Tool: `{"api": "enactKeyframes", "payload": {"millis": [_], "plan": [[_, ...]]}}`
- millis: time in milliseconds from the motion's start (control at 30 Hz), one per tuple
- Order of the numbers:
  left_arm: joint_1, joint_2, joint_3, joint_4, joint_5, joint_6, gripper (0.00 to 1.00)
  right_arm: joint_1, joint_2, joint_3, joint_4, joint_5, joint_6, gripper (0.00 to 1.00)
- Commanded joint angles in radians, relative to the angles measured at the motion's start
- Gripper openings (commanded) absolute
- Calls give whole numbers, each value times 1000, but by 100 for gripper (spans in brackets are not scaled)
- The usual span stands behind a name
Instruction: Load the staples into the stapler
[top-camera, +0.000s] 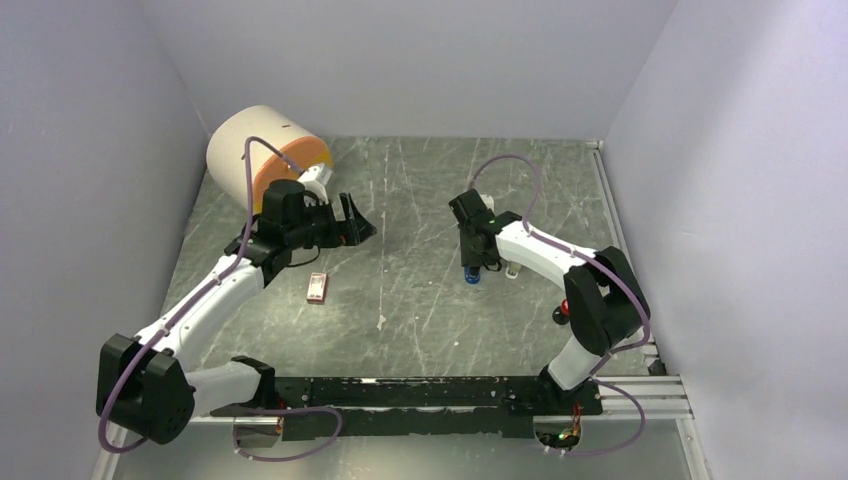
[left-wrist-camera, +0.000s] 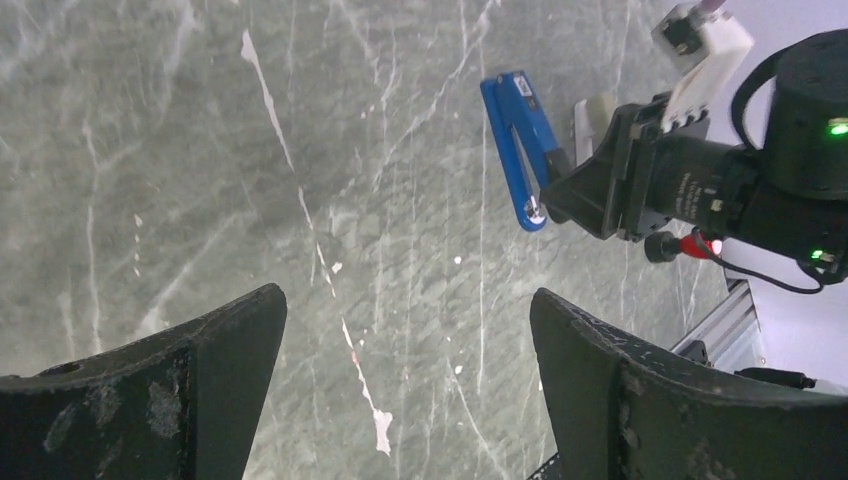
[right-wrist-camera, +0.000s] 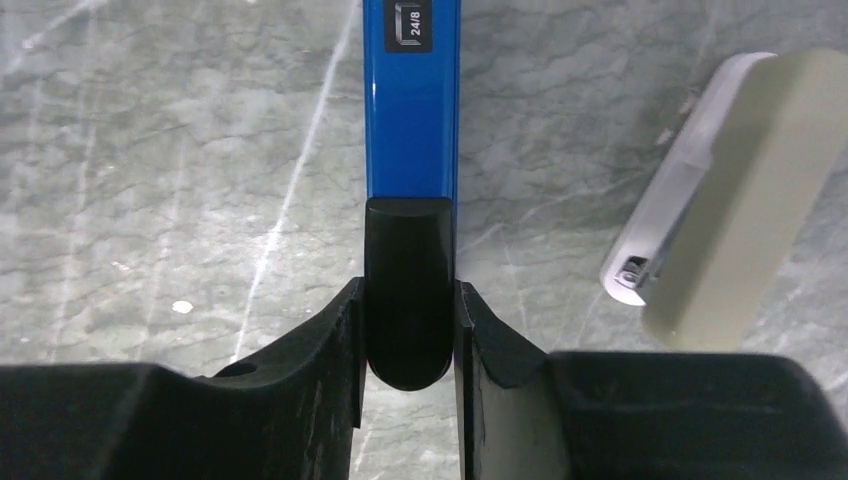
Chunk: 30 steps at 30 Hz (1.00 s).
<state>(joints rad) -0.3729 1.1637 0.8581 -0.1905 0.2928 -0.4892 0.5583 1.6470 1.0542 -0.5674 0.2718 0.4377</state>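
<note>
Right gripper (right-wrist-camera: 410, 300) clenched on the black front end of the stapler (right-wrist-camera: 410, 100), blue body reaching straight ahead from the fingers. Cannot tell whether lifted or resting on the surface (top-camera: 420, 200). Narrow hold at the very end, so likely to pivot or slip out under any push at the far tip.

Just right of the stapler, a pale beige bar (right-wrist-camera: 730, 200), apart from it yet near enough to be knocked by a sideways swing.

Well left of the stapler, the staples box (top-camera: 317, 288), lying flat and untouched, with no loose strip visible.

Left of the stapler too, left gripper (left-wrist-camera: 405, 305) released and empty, spread wide, facing the stapler.

Main risk: staples boxed and stapler not clearly opened, so easy to fumble a thin strip with such broad fingers, or drop it short of the channel.
</note>
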Motion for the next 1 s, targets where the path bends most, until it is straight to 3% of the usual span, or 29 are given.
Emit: {"api": "enactKeyframes", "payload": {"millis": [0, 200, 533, 733, 967], "plan": [[-37, 22, -61, 47, 41, -71, 97, 45, -16, -6, 82, -130, 29, 22], [-130, 43, -152, 115, 1, -171, 97, 155, -61, -48, 133, -182, 155, 22], [-228, 55, -224, 157, -96, -234, 94, 288, -26, -28, 98, -61, 201, 24], [-254, 70, -226, 169, -122, -245, 97, 302, -1, 25, 29, -6, 146, 47], [-256, 87, -196, 138, -139, -223, 96, 302, -19, 6, 38, -31, 144, 57]]}}
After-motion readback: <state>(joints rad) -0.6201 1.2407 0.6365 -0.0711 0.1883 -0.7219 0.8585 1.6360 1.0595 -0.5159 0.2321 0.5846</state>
